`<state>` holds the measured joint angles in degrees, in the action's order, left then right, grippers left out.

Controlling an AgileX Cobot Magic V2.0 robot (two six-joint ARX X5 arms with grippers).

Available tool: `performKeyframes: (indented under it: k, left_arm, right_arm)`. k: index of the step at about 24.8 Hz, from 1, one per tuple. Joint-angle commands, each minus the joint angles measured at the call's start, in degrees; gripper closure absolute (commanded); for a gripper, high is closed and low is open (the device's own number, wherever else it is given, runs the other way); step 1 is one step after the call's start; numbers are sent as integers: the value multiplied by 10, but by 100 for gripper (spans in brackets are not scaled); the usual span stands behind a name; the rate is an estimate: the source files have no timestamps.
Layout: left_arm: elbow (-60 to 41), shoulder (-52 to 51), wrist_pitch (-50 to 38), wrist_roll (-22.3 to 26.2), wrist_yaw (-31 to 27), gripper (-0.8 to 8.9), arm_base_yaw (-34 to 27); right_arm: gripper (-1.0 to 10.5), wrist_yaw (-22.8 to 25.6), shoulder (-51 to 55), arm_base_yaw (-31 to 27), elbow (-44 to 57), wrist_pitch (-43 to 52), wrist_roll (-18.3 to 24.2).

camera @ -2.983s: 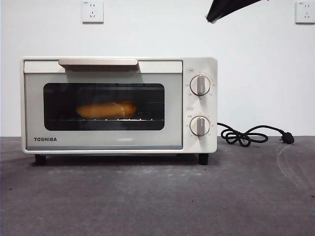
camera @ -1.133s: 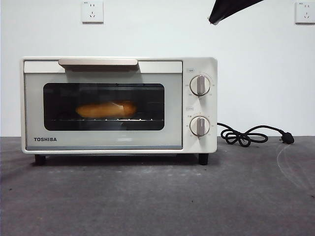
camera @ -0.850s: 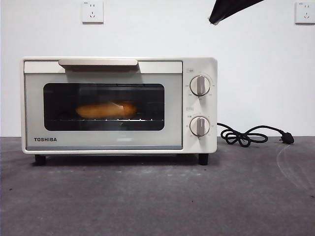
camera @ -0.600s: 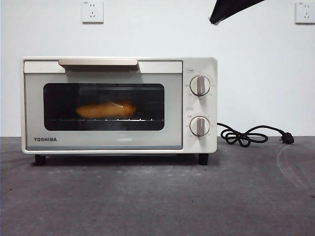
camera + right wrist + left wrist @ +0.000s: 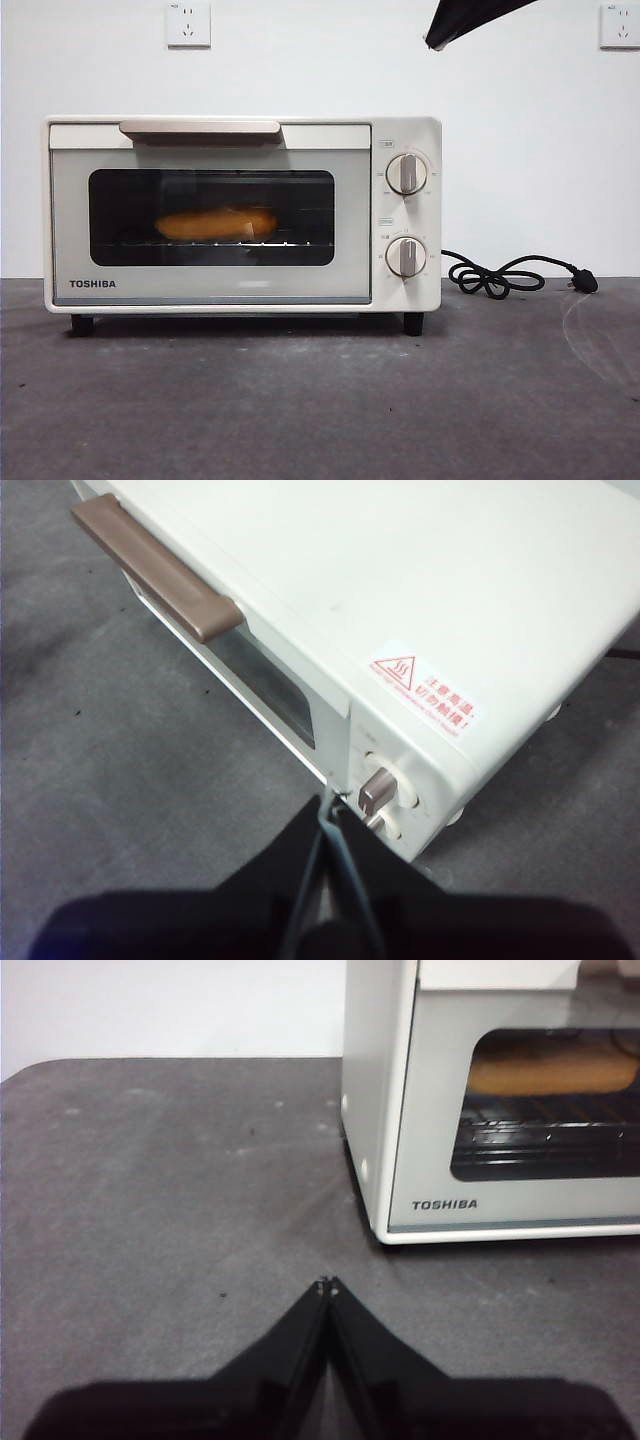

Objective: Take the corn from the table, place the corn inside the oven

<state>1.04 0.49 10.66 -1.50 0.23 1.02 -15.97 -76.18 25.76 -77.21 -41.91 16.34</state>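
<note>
Above the oven [image 5: 420, 590], the right gripper [image 5: 330, 802] hovers, jaws closed.

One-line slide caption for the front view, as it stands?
Corn lies on the rack inside the closed oven; unplugged cord rests on the table.

Left gripper [image 5: 327, 1285] and right gripper [image 5: 331, 800]: matte black tapered jaws, wedge-shaped, small pale tips.

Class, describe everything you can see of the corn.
The corn is a glossy yellow-orange cob, long and tapered. It lies on its side on the wire rack inside the shut oven, seen dimly through the dark glass window. Only the rack seems to touch it. Kernel detail is too blurred to tell.
</note>
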Motion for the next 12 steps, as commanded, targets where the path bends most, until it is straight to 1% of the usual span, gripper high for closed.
performKeyframes:
  k: [1,12]
  left_arm:
    - [-3,-1,-5,2,2,817,2]
    - [-3,7,-8,2,2,817,2]
  right_arm:
    - [946,0,0,0,2,4,3]
    - [946,0,0,0,2,4,3]
